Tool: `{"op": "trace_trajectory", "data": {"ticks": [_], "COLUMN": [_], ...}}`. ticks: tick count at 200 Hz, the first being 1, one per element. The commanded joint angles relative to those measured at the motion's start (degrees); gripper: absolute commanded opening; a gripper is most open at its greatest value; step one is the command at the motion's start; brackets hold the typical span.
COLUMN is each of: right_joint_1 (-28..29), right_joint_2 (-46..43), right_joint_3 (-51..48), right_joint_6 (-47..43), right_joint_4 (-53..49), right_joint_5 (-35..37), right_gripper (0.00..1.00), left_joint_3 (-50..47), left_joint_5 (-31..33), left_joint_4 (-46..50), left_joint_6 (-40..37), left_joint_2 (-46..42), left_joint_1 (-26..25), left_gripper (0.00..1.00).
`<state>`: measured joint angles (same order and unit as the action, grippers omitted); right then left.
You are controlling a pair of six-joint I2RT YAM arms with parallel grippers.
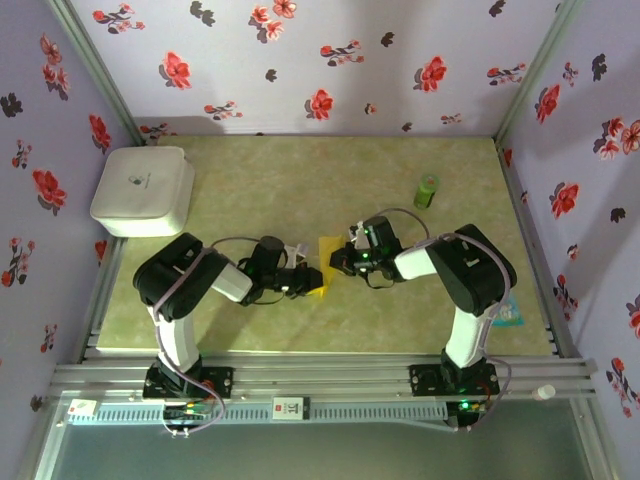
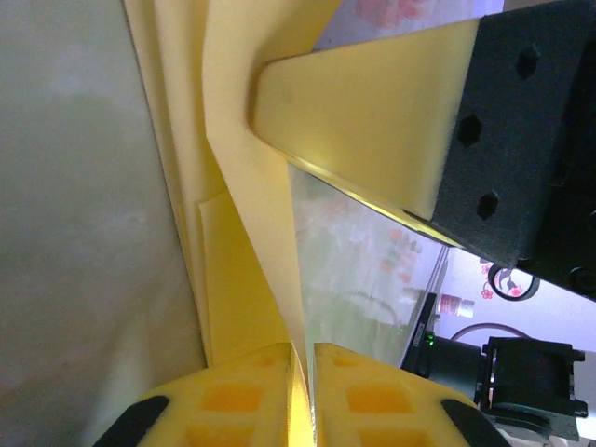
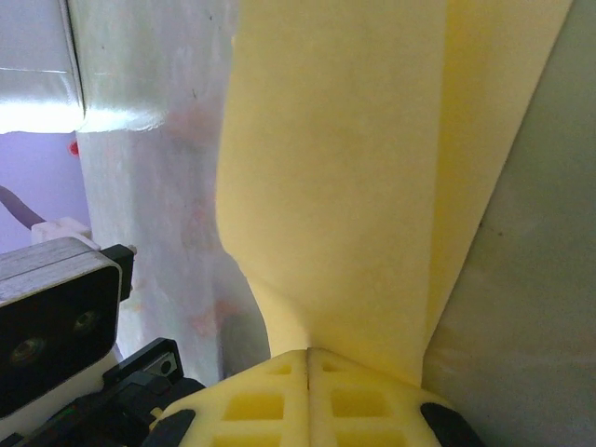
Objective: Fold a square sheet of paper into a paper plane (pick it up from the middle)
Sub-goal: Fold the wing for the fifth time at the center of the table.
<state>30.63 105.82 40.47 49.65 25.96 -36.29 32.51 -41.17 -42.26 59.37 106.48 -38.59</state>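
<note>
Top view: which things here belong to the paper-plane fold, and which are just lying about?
In the job:
- yellow paper, already creased
- left gripper, part open around its edge, and right gripper, pinching it

Lying about:
- white rounded box, back left
- green cylinder, back right
- small teal item by the right arm, too small to identify

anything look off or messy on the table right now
Nothing stands out: the folded yellow paper is pinched by the right hand mid-table, the left hand part open around its edge, and the green cylinder stands upright, nothing spilled.
</note>
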Motion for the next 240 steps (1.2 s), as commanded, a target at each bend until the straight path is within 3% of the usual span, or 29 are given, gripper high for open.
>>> {"op": "trace_trajectory", "data": {"ticks": [1,61,76,110,145,174,212,240], "right_joint_1": [0.13,0.35,0.44,0.57,0.74,0.83,1.01,1.18], "right_joint_2": [2.33,2.74,2.73,2.58,2.64,2.68,2.73,2.83], "right_joint_3": [0.23,0.05,0.11,0.05,0.12,0.14,0.14,0.05], "right_joint_6": [0.11,0.78,0.95,1.21,1.33,1.32,1.46,1.43], "right_joint_4": [-2.6,-2.39,-2.44,-2.67,-2.8,-2.96,-3.19,-3.14], "right_joint_5": [2.17,2.51,2.76,3.25,3.31,3.51,3.85,3.94], "right_gripper": [0.06,0.06,0.06,0.06,0.06,0.06,0.06,0.06], "left_joint_3": [-1.22,-0.11,0.56,2.22,3.75,4.47,5.12,5.53], "left_joint_5": [1.97,0.85,0.1,0.88,2.36,2.67,2.55,4.12], "left_joint_4": [12.72,17.89,19.45,26.49,33.74,35.52,37.04,40.3], "left_joint_6": [-3.97,-6.13,-6.94,-10.09,-13.87,-15.01,-16.19,-17.48], "left_joint_2": [-0.94,-2.58,-2.7,-4.23,-5.99,-5.98,-5.96,-6.54], "left_joint_1": [-0.17,-1.43,-1.57,-1.84,-2.28,-2.76,-2.98,-3.07], "left_gripper": [0.14,0.0,0.0,0.1,0.1,0.0,0.0,0.07]}}
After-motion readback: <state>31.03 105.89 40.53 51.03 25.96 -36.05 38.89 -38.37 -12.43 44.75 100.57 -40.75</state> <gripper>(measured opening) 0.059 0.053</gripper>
